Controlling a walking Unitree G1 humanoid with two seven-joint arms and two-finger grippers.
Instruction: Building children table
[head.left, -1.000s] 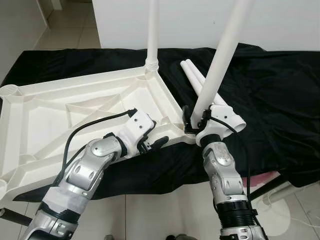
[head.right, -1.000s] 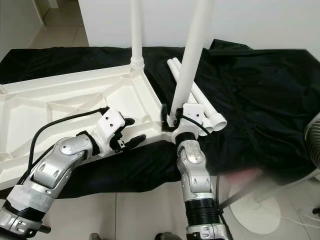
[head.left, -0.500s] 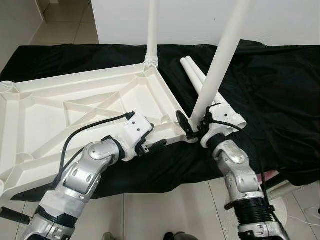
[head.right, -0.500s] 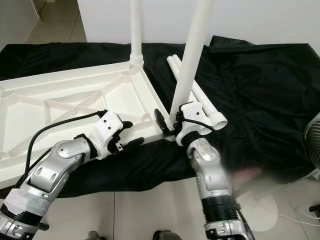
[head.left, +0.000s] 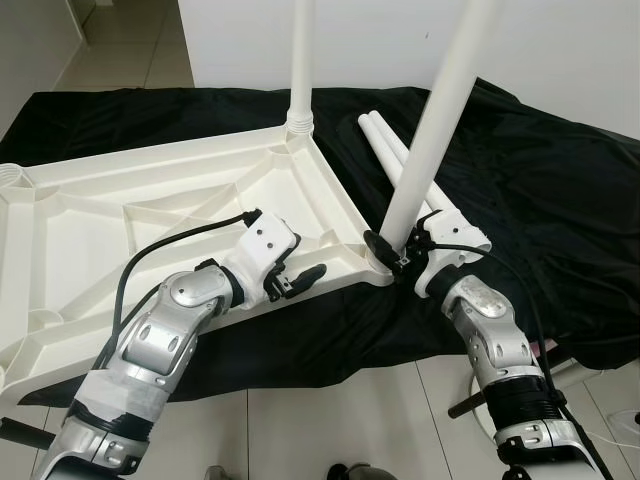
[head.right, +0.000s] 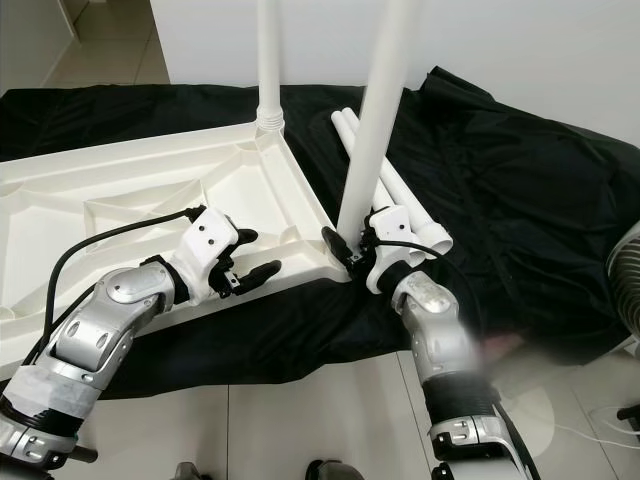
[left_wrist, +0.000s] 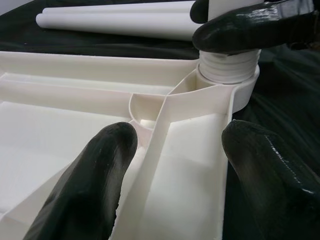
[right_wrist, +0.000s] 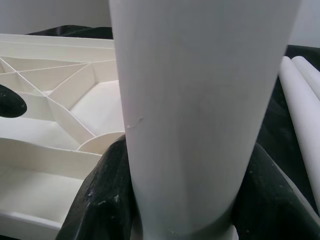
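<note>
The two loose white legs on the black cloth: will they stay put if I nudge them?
Probably not. The loose legs are smooth round tubes, so a sideways push would likely roll them. The soft black cloth may slow them. They look hollow at the end, so likely light and stiff.

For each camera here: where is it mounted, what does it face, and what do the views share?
Head eyes: look down at the table top on black cloth; both arms show.
Left wrist: along the open left gripper straddling the top's rim.
Right wrist: along the right gripper, shut on the leg.
Shared: that leg in its corner socket.
</note>
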